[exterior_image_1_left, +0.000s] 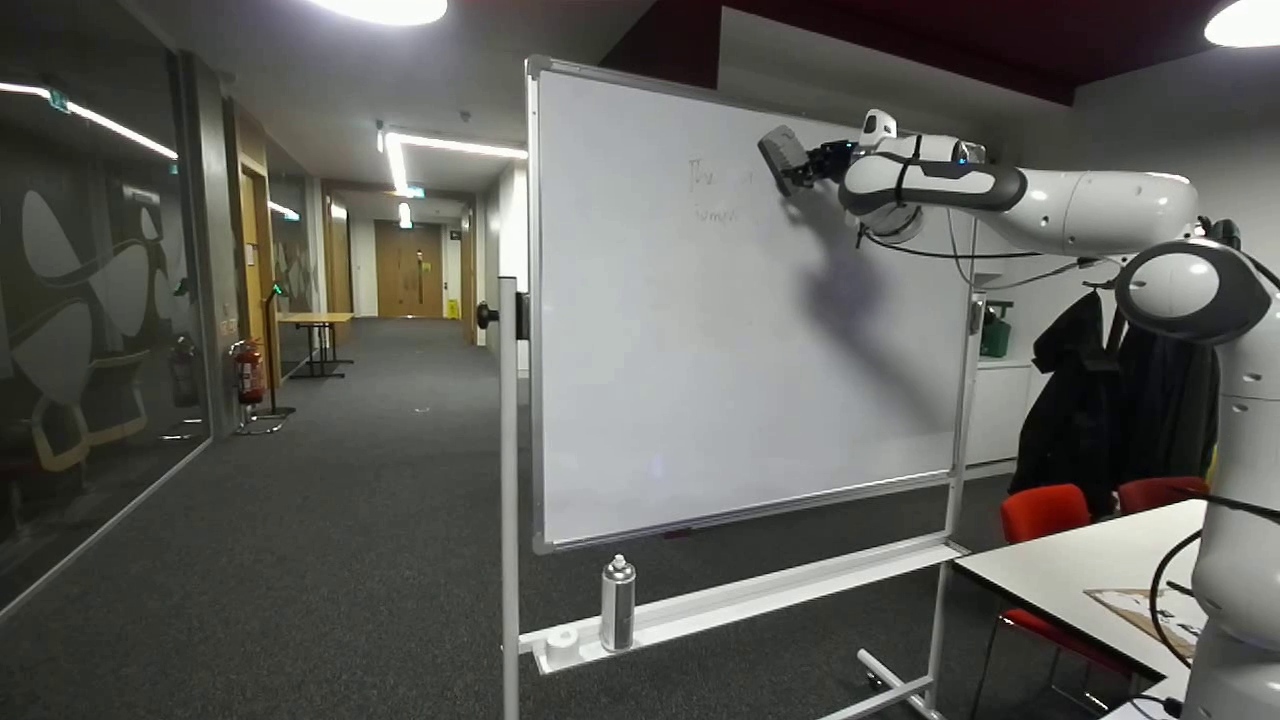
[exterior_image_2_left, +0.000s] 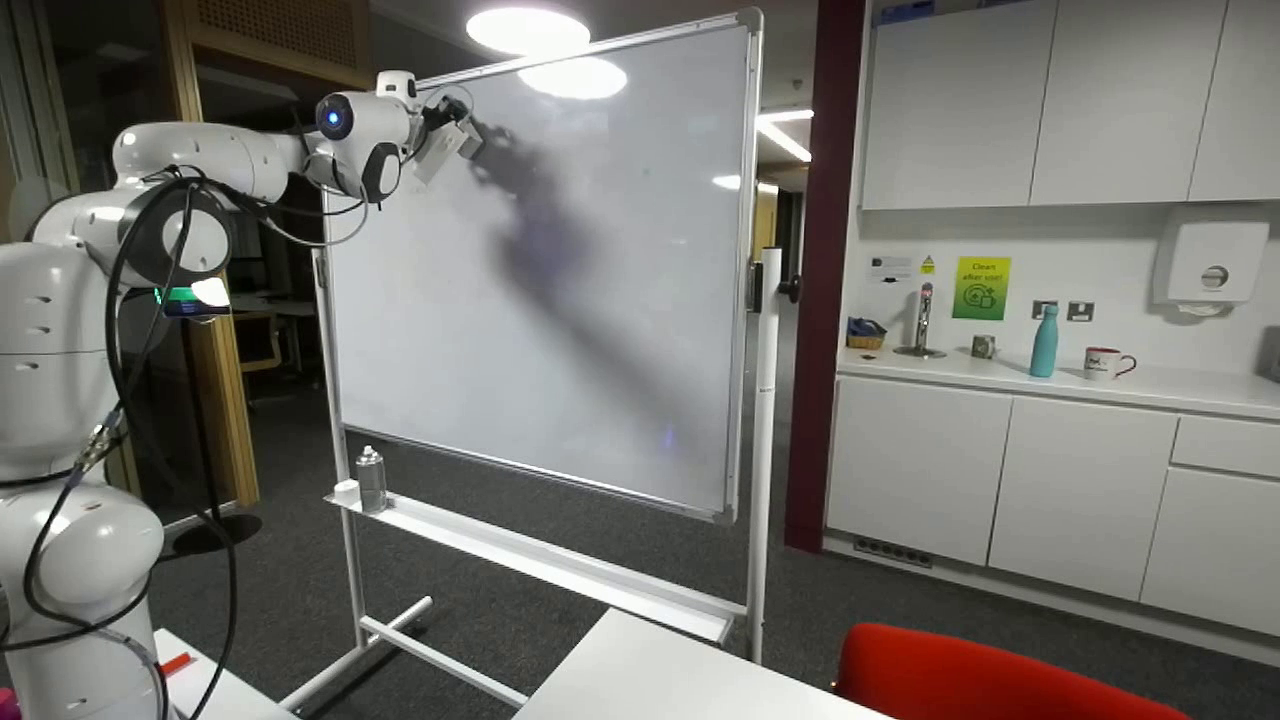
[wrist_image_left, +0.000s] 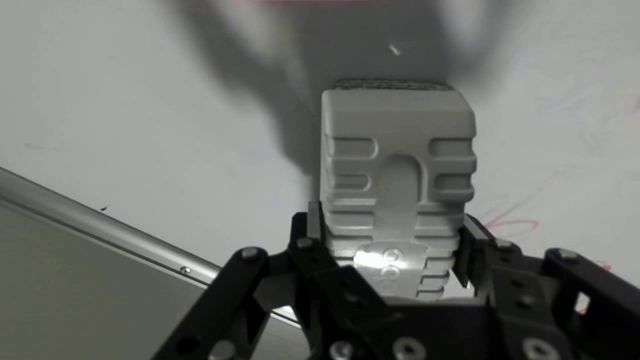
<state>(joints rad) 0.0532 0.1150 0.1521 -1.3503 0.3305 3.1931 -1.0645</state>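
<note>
Holds the big white arm up tall on the near right in an exterior view, bent at the top and stretched almost flat to the left. With the black gripper closed snugly, pinches a gray eraser by both sides.

Sits up high, near the top of the board, tipped at a slant; cannot tell if touching. In the wrist view, looks chunky, with bumpy grooves along the left and right sides, a dent shaped like an arch in the middle, a bright shine at the near end and a dark, fuzzy strip at the far edge.

Faces that board, big and white with a gray rim, on a tall stand. Throws a dark, blurry shadow across it. Has faint writing left of the eraser in an exterior view, and thin red scribbles on the right in the wrist view.

Has white cupboards far on the right in an exterior view, a long white tray low under the board, and a red chair on the near right. Carries on that tray a silver spray can and, littlest, a white roll just left of it.
</note>
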